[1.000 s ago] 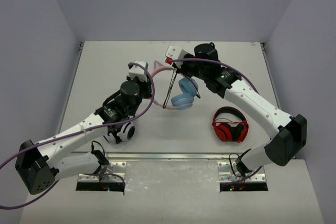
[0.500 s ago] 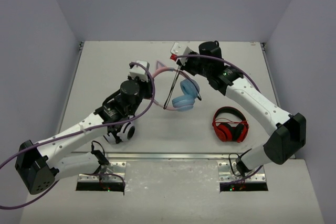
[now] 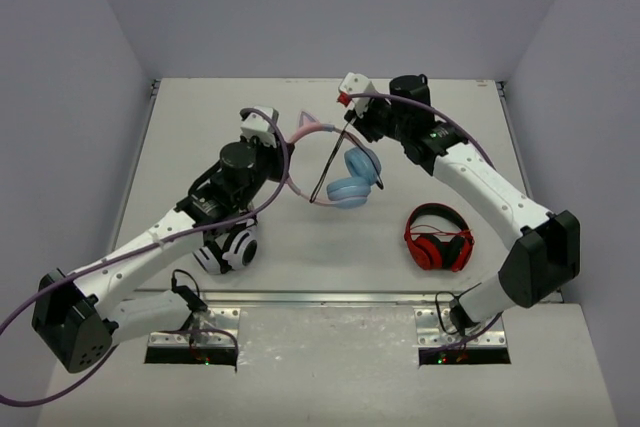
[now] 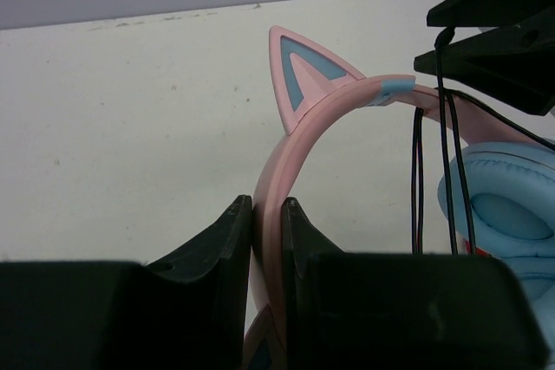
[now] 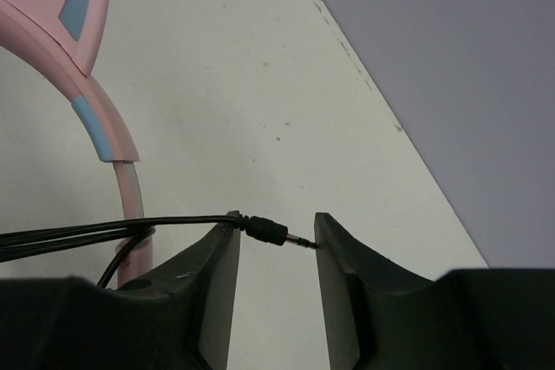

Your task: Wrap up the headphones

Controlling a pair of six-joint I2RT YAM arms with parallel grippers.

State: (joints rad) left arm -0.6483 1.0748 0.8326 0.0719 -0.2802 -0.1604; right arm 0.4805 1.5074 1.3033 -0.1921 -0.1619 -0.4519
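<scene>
Right hand (image 5: 276, 227) carried cable (image 3: 328, 162) rightward | red headphones (image 3: 432, 250), striped headphones (image 3: 228, 249) near

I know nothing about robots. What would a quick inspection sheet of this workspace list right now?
Surface: pale table, faint specks.
Job's things: headphones with blue earcups, pink headband and cat ears, held at the headband.
Clutter: red-and-black headphones; black-and-white headphones partly under the left arm.
Grippers: left gripper clamps the headband; right gripper has the jack plug spanning its gap, grip unclear.
Cables: black cable stretched from right gripper toward the earcups; purple cables along both arms.
Surroundings: plain grey walls.
</scene>
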